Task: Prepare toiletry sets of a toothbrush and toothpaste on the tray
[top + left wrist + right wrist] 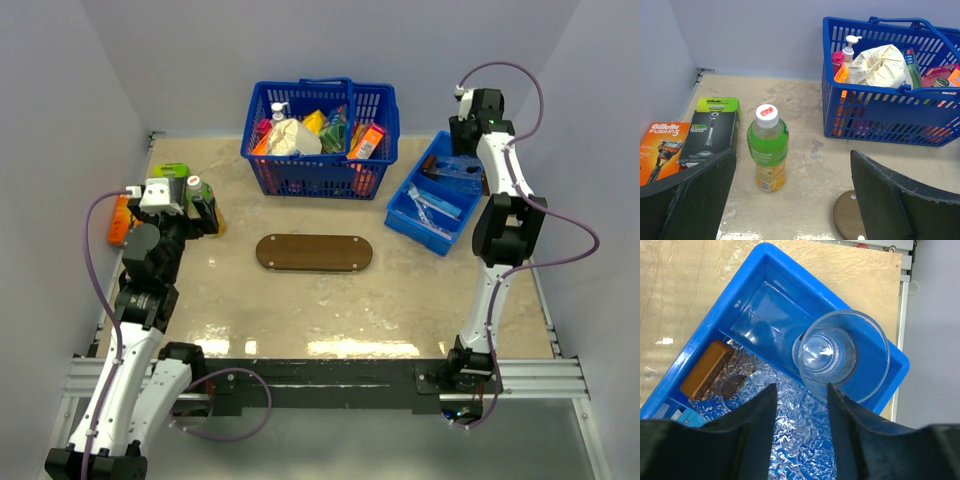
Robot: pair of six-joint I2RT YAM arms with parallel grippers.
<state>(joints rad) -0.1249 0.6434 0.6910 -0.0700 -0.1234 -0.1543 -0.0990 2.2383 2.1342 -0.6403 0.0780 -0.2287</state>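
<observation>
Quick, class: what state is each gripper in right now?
Left gripper: open, holding nothing.
Right gripper: jaws apart at the clear cup in the blue bin; no grip visible.

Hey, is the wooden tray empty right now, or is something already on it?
Empty. In the top view the tray shows only bare brown wood from end to end, with nothing resting on it.

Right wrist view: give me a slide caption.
Right gripper, jaws apart, hovers over a clear glass cup in the blue bin.
</observation>
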